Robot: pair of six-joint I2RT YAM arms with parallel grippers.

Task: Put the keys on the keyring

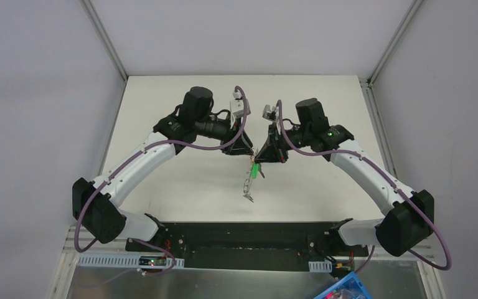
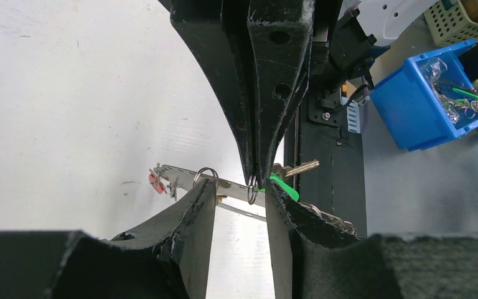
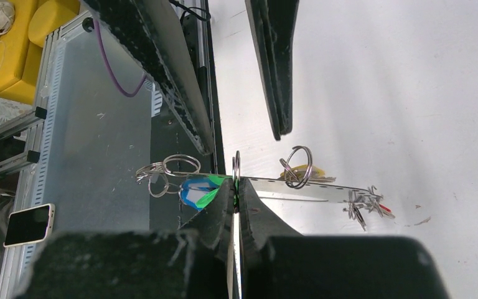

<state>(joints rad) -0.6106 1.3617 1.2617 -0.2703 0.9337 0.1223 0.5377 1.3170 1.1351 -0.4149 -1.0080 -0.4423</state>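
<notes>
My right gripper (image 3: pixel 235 184) is shut on a thin steel keyring (image 3: pixel 236 163), seen edge-on, held above the table. A green key (image 3: pixel 213 189) and a blue key (image 3: pixel 194 192) hang right beside its fingertips. A long perforated metal strip (image 3: pixel 314 185) runs from there, with a second ring and a yellow key (image 3: pixel 300 170) on it and a red key (image 3: pixel 383 208) in a wire cluster at its far end. My left gripper (image 2: pixel 241 188) is open, its fingertips on either side of the held keyring. From above, the grippers meet over the green key (image 1: pixel 257 169) with a chain (image 1: pixel 248 189) dangling.
A blue bin (image 2: pixel 418 109) of spare rings and keys stands off the table's near edge, also seen from above (image 1: pixel 342 289). The black base rail (image 1: pixel 243 240) lies along the near edge. A phone (image 3: pixel 28 224) lies on the metal shelf.
</notes>
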